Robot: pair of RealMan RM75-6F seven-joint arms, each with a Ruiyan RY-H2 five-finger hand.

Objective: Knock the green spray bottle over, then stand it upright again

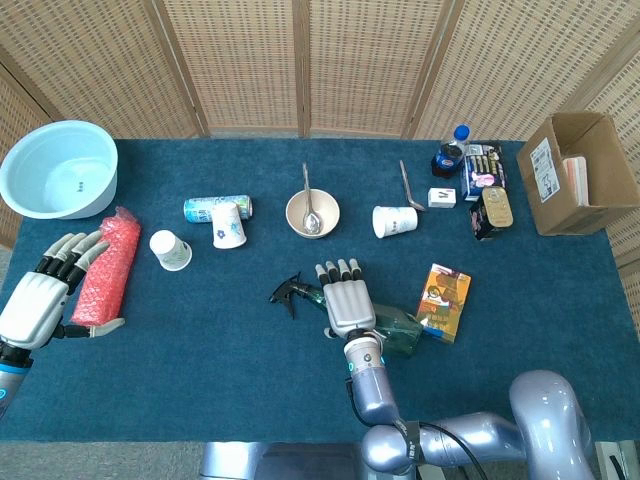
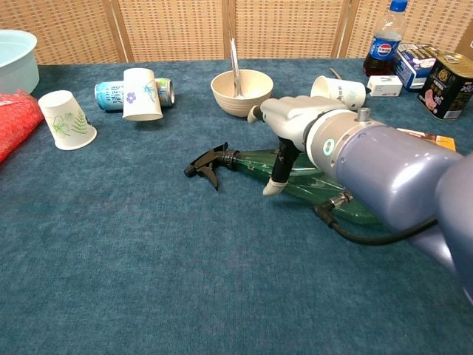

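The green spray bottle (image 1: 397, 325) (image 2: 251, 161) lies on its side on the blue cloth, black trigger head (image 1: 287, 292) (image 2: 209, 164) pointing to the left of the frame. My right hand (image 1: 343, 298) (image 2: 290, 122) hovers flat over the bottle's neck end, fingers spread and extended, thumb (image 2: 279, 171) hanging down beside the bottle; it holds nothing. My left hand (image 1: 40, 295) is at the table's left edge, fingers apart, empty, beside a red mesh roll (image 1: 106, 266).
A comic-print box (image 1: 443, 289) lies just right of the bottle. Behind are a beige bowl with spoon (image 1: 312, 213) (image 2: 237, 87), paper cups (image 1: 170, 250) (image 1: 228, 226) (image 1: 394, 220), a lying can (image 1: 203, 207), a cola bottle (image 1: 449, 153), tins, a cardboard box (image 1: 581, 172) and a blue basin (image 1: 59, 168).
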